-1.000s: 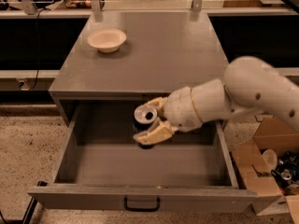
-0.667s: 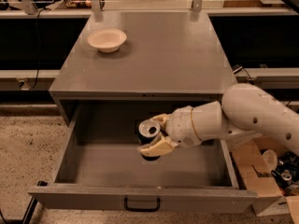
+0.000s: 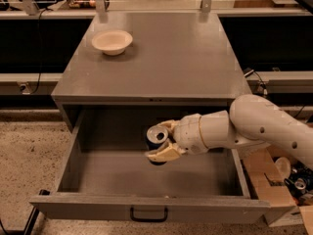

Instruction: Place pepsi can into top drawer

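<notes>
The pepsi can (image 3: 156, 137), dark blue with a silver top, stands upright inside the open top drawer (image 3: 98, 173), near its middle. My gripper (image 3: 164, 140) reaches in from the right, with cream fingers (image 3: 164, 153) on both sides of the can and shut on it. The can's bottom sits at or just above the drawer floor. The drawer is pulled fully out, with its grey front panel and black handle (image 3: 148, 214) at the bottom of the view.
A cream shallow bowl (image 3: 112, 41) sits on the grey cabinet top (image 3: 186, 58) at the back left. A cardboard box with clutter (image 3: 288, 180) stands on the floor to the right of the drawer. A metal rail runs behind the cabinet.
My gripper has moved down and a little forward into the drawer with the can held in it.
</notes>
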